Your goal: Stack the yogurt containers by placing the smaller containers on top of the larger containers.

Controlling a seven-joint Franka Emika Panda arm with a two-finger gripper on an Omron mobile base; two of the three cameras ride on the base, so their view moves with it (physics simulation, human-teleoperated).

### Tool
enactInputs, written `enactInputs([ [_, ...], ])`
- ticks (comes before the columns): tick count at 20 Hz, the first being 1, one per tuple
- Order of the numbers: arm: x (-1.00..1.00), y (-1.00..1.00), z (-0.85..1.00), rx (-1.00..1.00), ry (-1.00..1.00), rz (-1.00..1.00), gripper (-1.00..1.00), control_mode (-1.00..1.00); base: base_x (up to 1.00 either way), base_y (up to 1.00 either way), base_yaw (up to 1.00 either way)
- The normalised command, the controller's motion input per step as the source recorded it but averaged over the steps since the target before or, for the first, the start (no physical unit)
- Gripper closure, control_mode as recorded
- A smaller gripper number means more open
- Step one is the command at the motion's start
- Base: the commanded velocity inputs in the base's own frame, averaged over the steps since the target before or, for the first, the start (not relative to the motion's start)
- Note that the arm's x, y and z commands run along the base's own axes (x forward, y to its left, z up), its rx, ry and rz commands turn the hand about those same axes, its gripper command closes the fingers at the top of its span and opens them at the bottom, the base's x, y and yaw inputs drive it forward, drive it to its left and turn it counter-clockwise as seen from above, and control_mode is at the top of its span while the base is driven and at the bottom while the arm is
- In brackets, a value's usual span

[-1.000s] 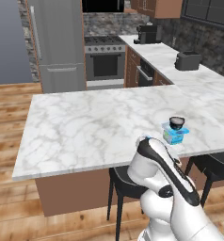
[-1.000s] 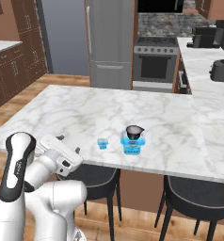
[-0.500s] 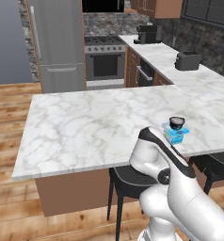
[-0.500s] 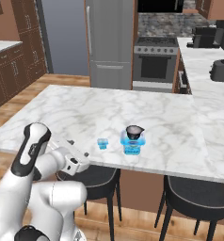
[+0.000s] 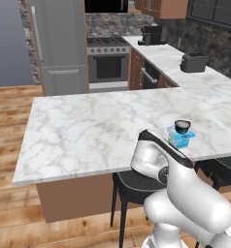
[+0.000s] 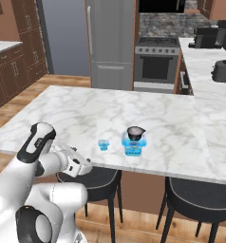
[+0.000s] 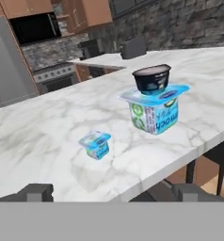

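- Spreading across all three views, the white marble island counter (image 5: 88, 131) carries the three yogurt containers near its front edge, with dark stools (image 6: 91, 178) tucked under that edge.
- Behind it stand a steel fridge (image 5: 59, 43) and an oven range (image 6: 155, 64); a side counter holds a toaster (image 5: 193, 62) and a coffee machine (image 5: 151, 34).
- The white arm (image 6: 43, 156) is folded in front of the counter, rising to about its height.
- The gripper (image 7: 111, 193) sits short of the counter edge, its two dark fingertips (image 7: 36, 192) spread wide with nothing between them, facing the containers.
- The larger light-blue tub (image 7: 155, 109) stands upright on the marble, well inside the front edge.
- The dark round cup (image 7: 152, 78) sits on top of that tub, upright, resting on its flat lid.
- The tiny light-blue cup (image 7: 96, 144) stands alone on the marble near the tub, apart from it, on the tub's left in the hand view and the right base view.
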Motion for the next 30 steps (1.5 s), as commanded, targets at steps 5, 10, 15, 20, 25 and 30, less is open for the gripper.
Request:
enactInputs([
  [5,-0.12,-0.08,0.34,-0.11,0.13,-0.08,-1.00,-1.00,0.00,0.00,0.00],
  [10,0.00,-0.19,0.44,-0.12,0.07,-0.05,-1.00,-1.00,0.00,0.00,0.00],
  [15,0.00,-0.20,0.43,-0.08,0.09,-0.04,-1.00,-1.00,0.00,0.00,0.00],
  [20,0.00,-0.15,0.37,-0.01,0.09,-0.02,-1.00,-1.00,0.00,0.00,0.00],
  [25,0.00,-0.12,0.39,0.00,0.06,-0.02,-1.00,-1.00,0.00,0.00,0.00],
  [30,0.00,0.00,0.21,0.00,0.08,-0.01,-1.00,-1.00,0.00,0.00,0.00],
])
